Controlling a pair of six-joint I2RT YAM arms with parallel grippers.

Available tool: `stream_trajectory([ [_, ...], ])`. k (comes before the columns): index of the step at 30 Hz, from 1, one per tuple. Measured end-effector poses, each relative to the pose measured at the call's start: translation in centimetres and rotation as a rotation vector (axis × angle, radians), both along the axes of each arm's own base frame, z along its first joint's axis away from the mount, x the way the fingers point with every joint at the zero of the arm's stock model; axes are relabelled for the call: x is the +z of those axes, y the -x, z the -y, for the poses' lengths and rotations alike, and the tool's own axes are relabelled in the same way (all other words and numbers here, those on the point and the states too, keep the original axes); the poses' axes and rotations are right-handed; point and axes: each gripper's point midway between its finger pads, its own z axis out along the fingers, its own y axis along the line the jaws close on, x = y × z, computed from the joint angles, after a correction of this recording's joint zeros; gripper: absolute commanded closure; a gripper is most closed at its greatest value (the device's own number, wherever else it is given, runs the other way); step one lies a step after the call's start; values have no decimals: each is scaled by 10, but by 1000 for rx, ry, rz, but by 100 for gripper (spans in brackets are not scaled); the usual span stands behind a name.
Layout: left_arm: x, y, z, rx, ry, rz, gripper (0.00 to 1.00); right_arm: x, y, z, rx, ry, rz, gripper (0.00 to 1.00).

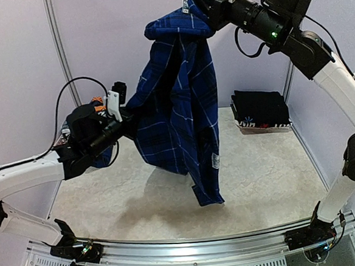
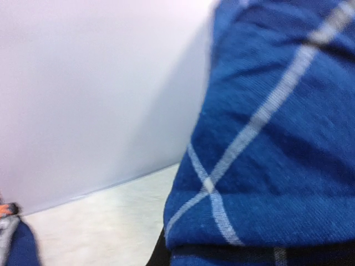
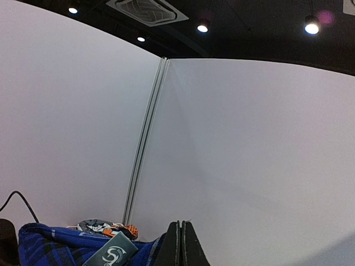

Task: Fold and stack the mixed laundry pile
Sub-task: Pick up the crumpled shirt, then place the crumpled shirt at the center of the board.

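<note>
Blue plaid fabric shirt [image 1: 182, 108] hangs long-axis down, collar pinched in right claw [image 1: 198, 11], side edge clamped in left claw [image 1: 126, 115]

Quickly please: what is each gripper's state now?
Left gripper: closed on the side edge of the blue plaid shirt.
Right gripper: closed, holding the shirt up by its collar.

The 2 arms hold a soft blue plaid shirt [image 1: 179, 108] above the pale speckled table [image 1: 259, 170]. The right gripper [image 1: 200, 11] pinches its collar high up, while the left gripper [image 1: 128, 121] seems clamped on its left edge. At the far right corner, folded black garments [image 1: 260, 108] lie in a shallow pale basket [image 1: 268, 128].
</note>
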Motion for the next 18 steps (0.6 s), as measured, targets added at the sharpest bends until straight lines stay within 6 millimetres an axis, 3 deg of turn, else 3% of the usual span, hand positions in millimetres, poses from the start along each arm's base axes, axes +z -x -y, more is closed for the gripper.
stream_trajectory([
  [8,72,-15,-77,352,-73,52,100,1,9,-5,76,-32,-12,100],
  [14,122,-22,-144,583,-106,62,100,-6,12,-37,218,-46,-21,100],
  [18,169,-22,-190,708,-81,92,100,-18,5,-65,296,-48,-50,100],
])
